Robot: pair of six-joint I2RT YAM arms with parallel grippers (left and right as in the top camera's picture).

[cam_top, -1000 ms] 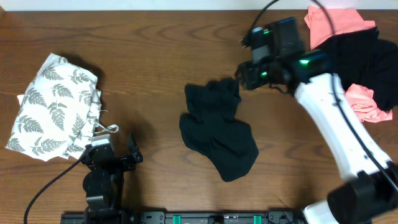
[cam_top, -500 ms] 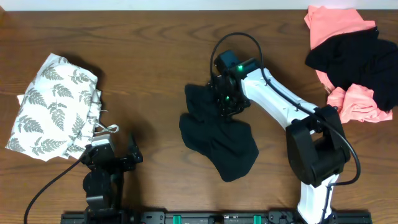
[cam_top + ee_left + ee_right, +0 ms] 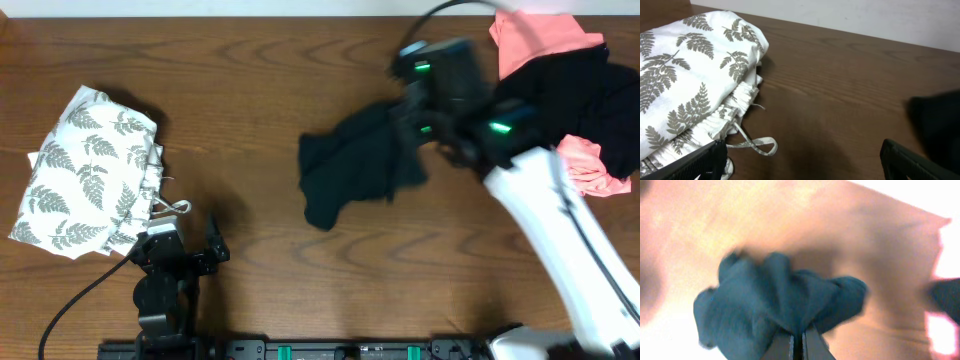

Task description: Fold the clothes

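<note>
Overhead: right gripper (image 3: 798, 343) clamped tight on black shirt (image 3: 352, 168), 1 o'clock; left gripper (image 3: 180, 244) spread wide, holding nothing, 8 o'clock

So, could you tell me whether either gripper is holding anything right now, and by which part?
The right gripper is shut on the black garment, pinching a bunched fold at one edge. The left gripper is open and holds nothing.
</note>
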